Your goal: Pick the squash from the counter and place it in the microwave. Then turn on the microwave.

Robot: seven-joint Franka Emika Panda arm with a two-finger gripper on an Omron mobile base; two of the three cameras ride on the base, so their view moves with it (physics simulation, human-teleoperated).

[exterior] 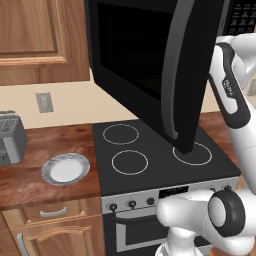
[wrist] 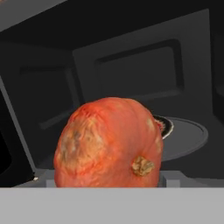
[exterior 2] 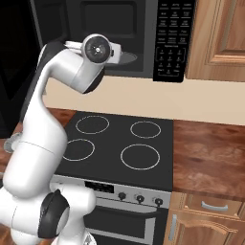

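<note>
Hand view: squash (wrist: 109, 142) pinched by the gripper before the microwave (wrist: 131, 74) turntable; early release risks rolling out.

We see the squash (wrist: 109, 144), low in the hand view's centre, with matt orange-red skin, rough tan patches and a corky stem scar. The microwave (exterior: 145, 60) door at upper centre looks glossy black glass; the counter (exterior: 45, 145) at left is polished reddish wood grain.
</note>
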